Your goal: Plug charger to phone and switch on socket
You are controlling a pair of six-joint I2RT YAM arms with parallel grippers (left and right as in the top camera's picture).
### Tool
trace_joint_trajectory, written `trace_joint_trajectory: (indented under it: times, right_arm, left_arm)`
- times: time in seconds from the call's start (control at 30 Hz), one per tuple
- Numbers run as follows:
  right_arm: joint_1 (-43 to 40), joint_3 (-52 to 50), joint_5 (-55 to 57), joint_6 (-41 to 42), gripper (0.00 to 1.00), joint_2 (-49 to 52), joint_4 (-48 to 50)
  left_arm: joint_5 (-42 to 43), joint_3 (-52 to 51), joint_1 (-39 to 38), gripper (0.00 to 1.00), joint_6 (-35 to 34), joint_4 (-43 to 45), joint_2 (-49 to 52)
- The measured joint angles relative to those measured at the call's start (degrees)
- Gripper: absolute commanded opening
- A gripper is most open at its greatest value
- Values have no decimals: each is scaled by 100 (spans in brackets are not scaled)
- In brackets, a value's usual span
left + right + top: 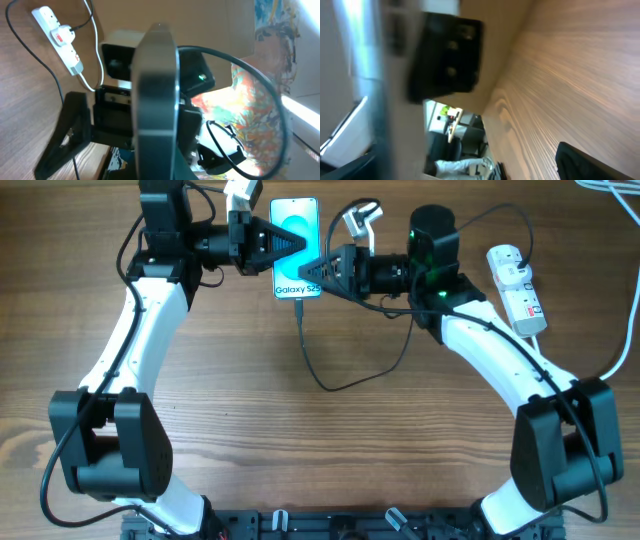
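Observation:
The phone (296, 242), cyan screen with a white "Galaxy S25" band, is held up in the air over the back middle of the table. My left gripper (283, 242) comes from the left and is shut on its left edge; the left wrist view shows the phone edge-on (156, 100) between the jaws. My right gripper (316, 272) reaches in from the right at the phone's lower right edge and looks open, with one finger (592, 165) apart from the blurred phone (360, 75). The charger cable (330, 383) runs from the phone's bottom edge in a loop toward the socket (516, 288).
The socket's thick white cord (630, 320) runs along the right table edge. The socket also shows in the left wrist view (59, 39). The black cable loop lies on the table's middle. Both arm bases stand at the front corners.

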Motion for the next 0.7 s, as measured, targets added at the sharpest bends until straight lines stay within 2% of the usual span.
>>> trace_joint_trajectory:
  times: [0.07,0.17,0.27,0.37,0.53,0.7]
  right_arm:
    - [-114,48,-26,-367,100,-13,-584]
    - [-334,70,33,-955,100,-22,-1484]
    - [-612,63,542,-1467,100,-22,-2422]
    - [-669,61,1172,-1871,100,-22,-2789]
    - [-654,61,2225,-2225,100,-22,-2970]
    - [-654,61,3453,-2337,100,-22,-3731]
  left_arm:
    - [-118,-11,-7,4,197,-197,0]
    - [-599,-26,-11,4,728,-1355,2]
    - [-1827,-9,-20,4,1456,-3204,0]
    - [-3373,-35,-146,4,1943,-4227,0]
    - [-5115,-37,-739,4,2260,-4367,0]
    - [-6640,-37,-1449,4,2304,-4363,9]
